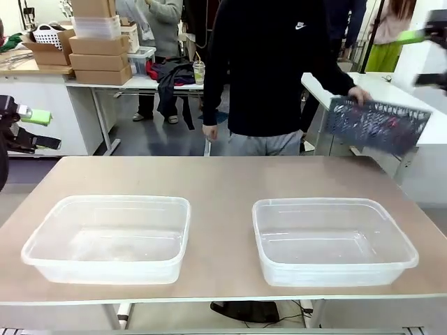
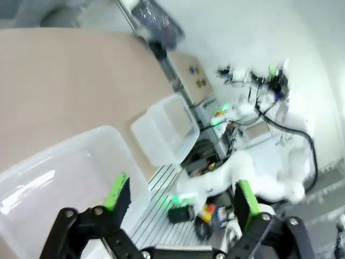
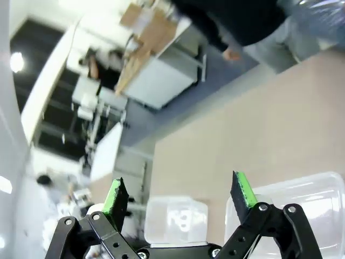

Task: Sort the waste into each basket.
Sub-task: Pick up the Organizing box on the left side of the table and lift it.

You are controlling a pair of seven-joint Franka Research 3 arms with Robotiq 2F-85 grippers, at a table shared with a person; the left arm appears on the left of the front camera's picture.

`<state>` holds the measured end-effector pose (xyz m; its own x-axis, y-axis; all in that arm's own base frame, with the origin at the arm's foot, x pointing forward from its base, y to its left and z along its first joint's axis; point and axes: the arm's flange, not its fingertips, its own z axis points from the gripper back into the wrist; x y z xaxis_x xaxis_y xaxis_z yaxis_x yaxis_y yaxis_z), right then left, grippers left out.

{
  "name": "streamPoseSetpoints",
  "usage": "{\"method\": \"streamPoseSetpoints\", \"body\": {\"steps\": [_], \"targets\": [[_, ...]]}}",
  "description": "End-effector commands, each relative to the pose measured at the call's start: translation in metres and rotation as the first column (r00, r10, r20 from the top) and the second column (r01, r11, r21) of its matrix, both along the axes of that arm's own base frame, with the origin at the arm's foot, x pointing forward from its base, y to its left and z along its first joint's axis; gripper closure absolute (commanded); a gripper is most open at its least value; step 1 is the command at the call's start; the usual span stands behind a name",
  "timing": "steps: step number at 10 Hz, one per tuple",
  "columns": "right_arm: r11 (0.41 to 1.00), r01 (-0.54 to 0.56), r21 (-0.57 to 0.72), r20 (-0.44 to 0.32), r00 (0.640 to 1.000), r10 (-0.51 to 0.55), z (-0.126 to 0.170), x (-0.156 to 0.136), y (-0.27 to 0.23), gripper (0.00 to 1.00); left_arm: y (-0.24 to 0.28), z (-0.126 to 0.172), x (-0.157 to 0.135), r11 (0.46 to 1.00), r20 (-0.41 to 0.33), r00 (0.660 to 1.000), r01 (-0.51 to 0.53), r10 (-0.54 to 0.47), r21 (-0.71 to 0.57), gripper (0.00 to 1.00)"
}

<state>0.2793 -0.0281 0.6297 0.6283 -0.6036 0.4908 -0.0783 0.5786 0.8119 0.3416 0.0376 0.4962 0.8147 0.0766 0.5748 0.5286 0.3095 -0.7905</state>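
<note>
A: Well, where are the baskets found?

B: Two clear tubs are set on the table (image 1: pixel 223 178), side by side with a gap between them. The left tub (image 1: pixel 105 271) is seen on the robot's left side. The right tub (image 1: pixel 335 276) is seen on its right side.

A: And where is the waste found?

B: A dark blue basket (image 1: pixel 379 124) is held up in the air by the person's hand (image 1: pixel 360 94). It is tilted, and it is seen past the far right corner of the table. Some red bits (image 1: pixel 380 127) are seen through its holes, but they are too blurred to be named.

A: How is the left claw held?

B: The left claw (image 2: pixel 180 197) is spread wide apart. Nothing is gripped between its green pads (image 2: pixel 117 191). It is seen up in the air by the left edge of the table, and the left tub is seen just below it.

A: And the right claw?

B: The right claw (image 3: pixel 178 193) is spread wide apart too, and nothing is gripped by it. It is seen high up on the right side, with both tubs seen below it.
</note>
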Motion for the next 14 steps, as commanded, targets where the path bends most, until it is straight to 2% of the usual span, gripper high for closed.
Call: {"method": "streamPoseSetpoints", "body": {"steps": [1, 7, 8, 9, 10, 11, 12, 13, 14], "targets": [[0.991, -0.098, -0.087, 0.03, 0.994, 0.101, 0.003, 0.001, 0.033, 0.0, -0.015, 0.01, -0.003, 0.996, 0.07, 0.996, 0.053, -0.058, 0.07, 0.0], [0.991, -0.098, -0.087, 0.03, 0.994, 0.101, 0.003, 0.001, 0.033, 0.0, -0.015, 0.01, -0.003, 0.996, 0.07, 0.996, 0.053, -0.058, 0.07, 0.0], [0.992, -0.076, -0.101, 0.014, 0.997, 0.078, 0.003, -0.006, 0.038, 0.0, -0.017, 0.011, -0.005, 0.995, 0.038, 0.998, 0.051, -0.055, 0.091, 0.0], [0.964, -0.178, -0.199, -0.121, 0.98, 0.157, -0.011, 0.024, 0.094, 0.0, -0.025, 0.018, -0.004, 0.948, 0.042, 0.989, 0.123, -0.141, 0.295, 0.0], [0.9, -0.363, -0.242, -0.266, 0.917, 0.298, -0.03, 0.047, 0.147, 0.0, -0.028, 0.024, -0.003, 0.884, 0.042, 0.987, 0.12, -0.155, 0.451, 0.0], [0.807, -0.539, -0.242, -0.433, 0.804, 0.407, -0.059, 0.069, 0.202, 0.0, -0.032, 0.027, -0.002, 0.828, 0.041, 0.991, 0.086, -0.131, 0.554, 0.0], [0.737, -0.626, -0.255, -0.551, 0.72, 0.421, -0.088, 0.08, 0.235, 0.0, -0.035, 0.024, -0.003, 0.781, 0.055, 0.994, 0.039, -0.093, 0.623, 0.0], [0.686, -0.7, -0.197, -0.598, 0.64, 0.482, -0.116, 0.09, 0.272, 0.0, -0.036, 0.018, -0.005, 0.761, 0.044, 0.994, 0.048, -0.101, 0.647, 0.0], [0.673, -0.711, -0.206, -0.551, 0.652, 0.521, -0.132, 0.093, 0.313, 0.0, -0.032, 0.008, -0.009, 0.724, 0.01, 0.996, 0.056, -0.087, 0.688, 0.0]]}}
